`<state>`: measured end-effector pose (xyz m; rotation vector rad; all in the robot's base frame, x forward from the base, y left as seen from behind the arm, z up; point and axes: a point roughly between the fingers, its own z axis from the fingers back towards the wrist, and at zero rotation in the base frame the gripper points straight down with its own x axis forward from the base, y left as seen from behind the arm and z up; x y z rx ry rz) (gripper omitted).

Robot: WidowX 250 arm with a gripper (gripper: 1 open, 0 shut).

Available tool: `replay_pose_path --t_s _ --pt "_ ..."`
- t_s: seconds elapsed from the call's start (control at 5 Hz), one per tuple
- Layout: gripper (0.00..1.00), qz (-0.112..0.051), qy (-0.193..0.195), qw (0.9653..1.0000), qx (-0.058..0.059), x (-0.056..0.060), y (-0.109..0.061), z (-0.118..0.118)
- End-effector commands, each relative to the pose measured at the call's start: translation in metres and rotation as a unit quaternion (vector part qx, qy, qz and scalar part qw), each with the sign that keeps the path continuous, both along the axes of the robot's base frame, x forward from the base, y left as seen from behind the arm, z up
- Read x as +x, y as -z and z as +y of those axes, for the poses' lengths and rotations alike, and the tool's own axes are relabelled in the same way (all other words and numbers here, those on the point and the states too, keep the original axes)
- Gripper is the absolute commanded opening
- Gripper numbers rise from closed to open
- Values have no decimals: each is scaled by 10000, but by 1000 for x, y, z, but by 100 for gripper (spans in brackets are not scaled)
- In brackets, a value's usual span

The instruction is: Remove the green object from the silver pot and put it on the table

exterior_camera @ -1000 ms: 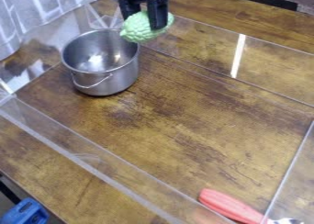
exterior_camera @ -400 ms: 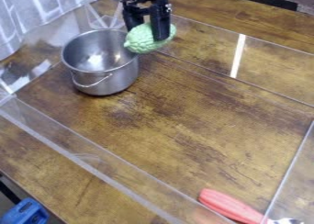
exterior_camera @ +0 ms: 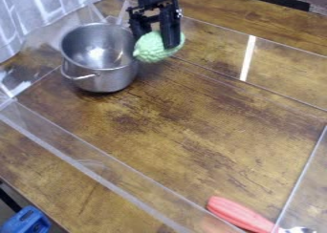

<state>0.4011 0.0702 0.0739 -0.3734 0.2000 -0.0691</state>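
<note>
Gripper (exterior_camera: 159, 25): closed around the green object!
Green object (exterior_camera: 157, 46): out of the silver pot (exterior_camera: 99, 57), right there beside its rim, above the table (exterior_camera: 192, 113)!

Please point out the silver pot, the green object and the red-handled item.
Silver pot (exterior_camera: 107, 80): camera view, on its outer front wall.
Green object (exterior_camera: 153, 54): camera view, on its lower bumpy surface.
Red-handled item (exterior_camera: 239, 215): camera view, on its handle.
</note>
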Motion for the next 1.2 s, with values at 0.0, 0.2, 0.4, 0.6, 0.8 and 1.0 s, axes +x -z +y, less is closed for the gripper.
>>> replay_pose_path --t_s 0.0,0.2,0.4,0.6,0.8,1.0 --pt "0 -174 57 9998 48 0 -8 -3" --pt "0 -125 -248 9996 79 -1 -4 -3" --pt "0 -73 59 9999 104 -2 8 6" --pt "0 -34 370 9992 126 -2 19 15" --pt "0 1 453 9989 145 -9 19 4" --pt "0 41 534 9984 168 -16 15 -8"
